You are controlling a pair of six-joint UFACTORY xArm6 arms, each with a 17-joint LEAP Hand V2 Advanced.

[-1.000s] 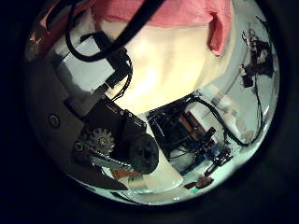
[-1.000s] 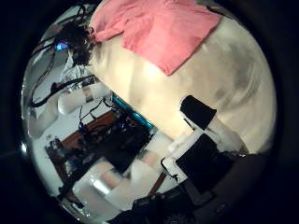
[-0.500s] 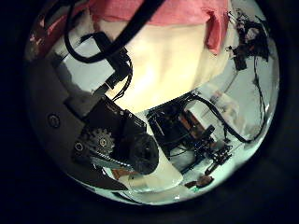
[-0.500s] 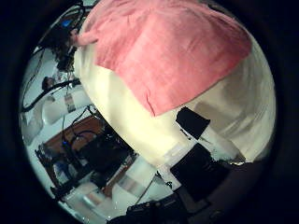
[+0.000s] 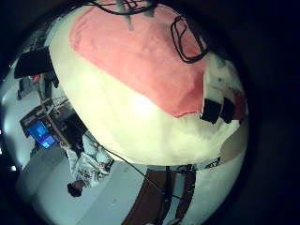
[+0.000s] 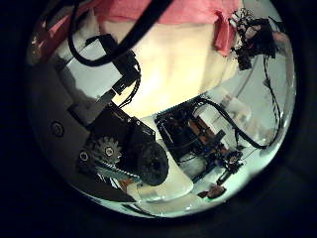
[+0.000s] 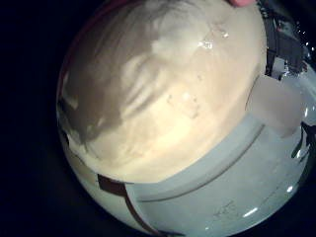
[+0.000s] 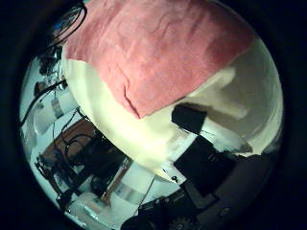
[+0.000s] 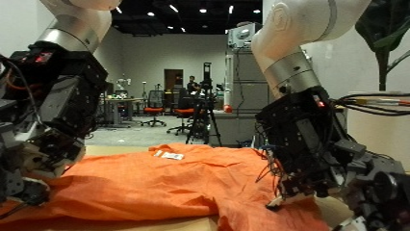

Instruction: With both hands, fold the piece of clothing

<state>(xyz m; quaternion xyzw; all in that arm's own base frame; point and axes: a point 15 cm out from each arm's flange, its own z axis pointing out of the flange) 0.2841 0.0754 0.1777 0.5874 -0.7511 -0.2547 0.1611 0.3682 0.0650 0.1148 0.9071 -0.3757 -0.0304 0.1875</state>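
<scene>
While palm views hide it, garment point(image 9: 141, 191) bears tag point(image 9: 169, 155).

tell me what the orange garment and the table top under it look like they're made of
The orange garment looks like soft woven or knit cloth with a matte finish: it lies in loose folds and wrinkles with no shine. The table top looks like a smooth, pale cream surface, possibly laminate or painted board; its exact material can't be told.

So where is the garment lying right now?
In the outside view the orange garment lies spread on the table, between the left hand and the right hand.
</scene>
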